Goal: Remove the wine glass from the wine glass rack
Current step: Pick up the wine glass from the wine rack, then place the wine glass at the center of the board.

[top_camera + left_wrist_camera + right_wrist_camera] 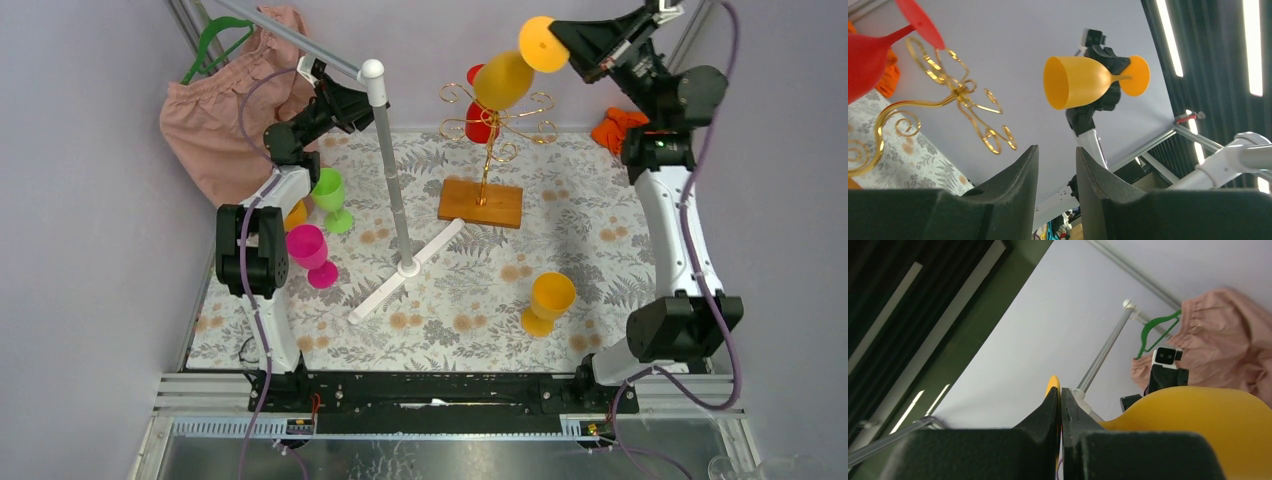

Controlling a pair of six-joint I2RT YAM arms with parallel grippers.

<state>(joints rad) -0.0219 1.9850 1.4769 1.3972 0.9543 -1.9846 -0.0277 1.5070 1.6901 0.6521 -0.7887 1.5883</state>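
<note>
Your right end effector [1060, 399] is clamped on the stem of the yellow-orange wine glass [503, 80], with the fingers pressed together between bowl and foot. The glass is in the air and tipped on its side. Its mouth points toward the left arm and its foot toward the right arm. In the left wrist view you can see it is clear of the gold scroll arms, touching none of them.

The wine glass rack [490, 125] stands on its wooden base [480, 203] near the middle of the counter's [470, 290] far edge. A red glass [478, 120] hangs on its far side.

Your left end effector [1057, 155] is raised near the far left corner with its fingers apart and nothing between them. It faces the rack and the held glass.

The white pole stand [390, 170] rises between the two arms, and its cross foot [407, 268] rests mid-counter. Along the left edge you have a green glass [330, 195] and a pink glass [310, 250] standing upright. A yellow glass [548, 300] stands toward the near right. A pink garment [225, 120] hangs on a green hanger [215, 40] at the far left, and an orange cloth [618, 128] lies at the far right corner.
</note>
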